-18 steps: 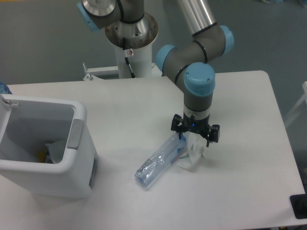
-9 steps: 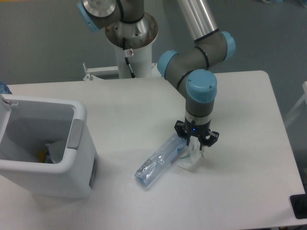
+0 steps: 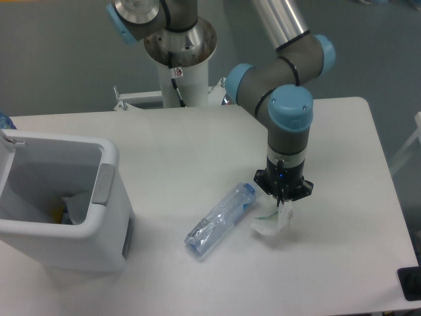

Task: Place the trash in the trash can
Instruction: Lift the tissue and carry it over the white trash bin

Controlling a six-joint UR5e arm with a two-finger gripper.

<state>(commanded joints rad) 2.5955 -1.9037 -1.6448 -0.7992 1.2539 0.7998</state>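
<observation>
Wrapper pinched, bottle on the table

White table fills the view, grey floor behind. At far left stands the bin, with some scraps inside. Near the middle the bottle lies flat, cap toward the arm. Just right of it the gripper points down, fingers closed on the wrapper, whose lower edge seems to touch the table
</observation>
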